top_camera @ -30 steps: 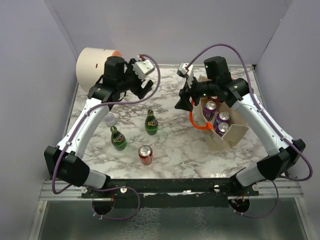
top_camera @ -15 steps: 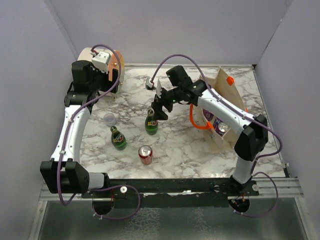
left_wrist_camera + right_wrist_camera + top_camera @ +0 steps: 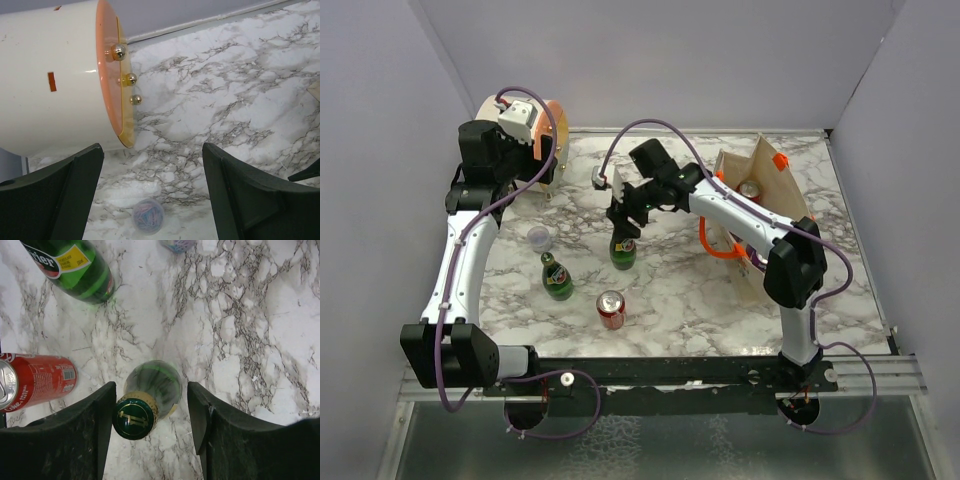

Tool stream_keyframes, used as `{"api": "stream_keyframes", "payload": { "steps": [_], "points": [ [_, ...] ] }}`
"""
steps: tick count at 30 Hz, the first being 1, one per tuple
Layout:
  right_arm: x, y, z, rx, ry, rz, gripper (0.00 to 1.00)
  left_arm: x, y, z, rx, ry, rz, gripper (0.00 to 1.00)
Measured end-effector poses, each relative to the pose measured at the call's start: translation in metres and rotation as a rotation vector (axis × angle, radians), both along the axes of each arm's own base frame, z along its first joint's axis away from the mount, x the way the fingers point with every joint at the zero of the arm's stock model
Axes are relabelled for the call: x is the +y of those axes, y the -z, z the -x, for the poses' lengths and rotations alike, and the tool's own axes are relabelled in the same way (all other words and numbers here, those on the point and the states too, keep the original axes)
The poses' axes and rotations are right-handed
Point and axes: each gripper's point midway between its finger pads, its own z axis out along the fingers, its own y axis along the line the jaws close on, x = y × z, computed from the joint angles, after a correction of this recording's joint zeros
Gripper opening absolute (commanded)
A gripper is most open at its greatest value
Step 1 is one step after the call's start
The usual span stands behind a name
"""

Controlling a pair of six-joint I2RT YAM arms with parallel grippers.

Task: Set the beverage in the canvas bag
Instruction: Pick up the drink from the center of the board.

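Observation:
A green glass bottle (image 3: 622, 250) with a gold-trimmed cap stands upright mid-table. My right gripper (image 3: 620, 215) is open just above it. In the right wrist view the cap (image 3: 135, 415) sits between the fingers of my gripper (image 3: 151, 405), nearer the left one, untouched. A second green bottle (image 3: 557, 278) and a red can (image 3: 611, 309) stand nearby. The canvas bag (image 3: 778, 188), with its orange handles (image 3: 716, 246), stands at the right with a can inside. My left gripper (image 3: 528, 168) is open and empty at the far left.
A white cylinder with an orange lid (image 3: 55, 75) lies at the back left, beside my left gripper (image 3: 152, 155). A small clear tub of coloured clips (image 3: 148, 222) rests on the marble below it. The second bottle (image 3: 75, 270) and red can (image 3: 35, 382) lie left of my right gripper.
My right arm has swung left from the bag to over the upright green bottle. My left arm has pulled back toward the white cylinder.

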Motion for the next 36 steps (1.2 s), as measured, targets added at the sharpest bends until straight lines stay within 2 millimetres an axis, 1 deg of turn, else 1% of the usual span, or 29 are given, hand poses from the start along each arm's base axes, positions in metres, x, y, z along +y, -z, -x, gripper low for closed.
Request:
{"api": "stream_keyframes", "payload": {
  "steps": [3, 8, 11, 13, 17, 21, 23, 26, 27, 28, 32, 34, 35, 36],
  "points": [
    [0.002, -0.002, -0.003, -0.018, -0.003, -0.002, 0.42, -0.001, -0.001, 0.000, -0.002, 0.005, 0.003, 0.83],
    [0.001, -0.003, -0.004, -0.028, -0.005, 0.000, 0.15, -0.002, -0.003, -0.001, -0.011, 0.012, 0.006, 0.82],
    [0.001, -0.005, -0.005, -0.034, -0.005, 0.007, 0.05, -0.003, -0.004, -0.001, -0.017, 0.021, 0.009, 0.82],
    [-0.001, -0.006, -0.005, -0.030, 0.003, 0.018, 0.02, -0.006, -0.003, -0.001, -0.016, 0.041, 0.012, 0.80],
    [-0.004, -0.013, -0.009, -0.034, 0.034, 0.035, 0.01, -0.011, 0.001, -0.003, -0.007, 0.075, 0.015, 0.78],
    [-0.006, -0.030, -0.016, -0.056, 0.079, 0.029, 0.01, -0.015, 0.007, -0.006, 0.005, 0.092, 0.021, 0.77],
    [-0.010, -0.038, -0.019, -0.067, 0.105, 0.028, 0.01, -0.017, 0.010, -0.008, 0.009, 0.100, 0.022, 0.76],
    [-0.021, -0.056, -0.021, -0.085, 0.141, 0.015, 0.02, -0.022, 0.015, -0.010, 0.017, 0.122, 0.020, 0.75],
    [-0.027, -0.066, -0.020, -0.095, 0.158, 0.009, 0.01, -0.025, 0.016, -0.011, 0.018, 0.133, 0.018, 0.75],
    [-0.031, -0.072, -0.020, -0.101, 0.167, 0.005, 0.01, -0.027, 0.017, -0.011, 0.019, 0.142, 0.016, 0.75],
    [-0.064, -0.122, -0.018, -0.162, 0.243, -0.041, 0.01, -0.044, 0.029, -0.013, 0.041, 0.206, 0.006, 0.74],
    [-0.079, -0.151, -0.015, -0.213, 0.278, -0.072, 0.02, -0.055, 0.035, -0.014, 0.055, 0.241, 0.003, 0.74],
    [-0.090, -0.169, -0.015, -0.248, 0.309, -0.093, 0.02, -0.061, 0.038, -0.015, 0.062, 0.261, 0.002, 0.74],
    [-0.097, -0.181, -0.014, -0.272, 0.328, -0.107, 0.02, -0.066, 0.039, -0.016, 0.063, 0.276, 0.000, 0.74]
  ]
}}
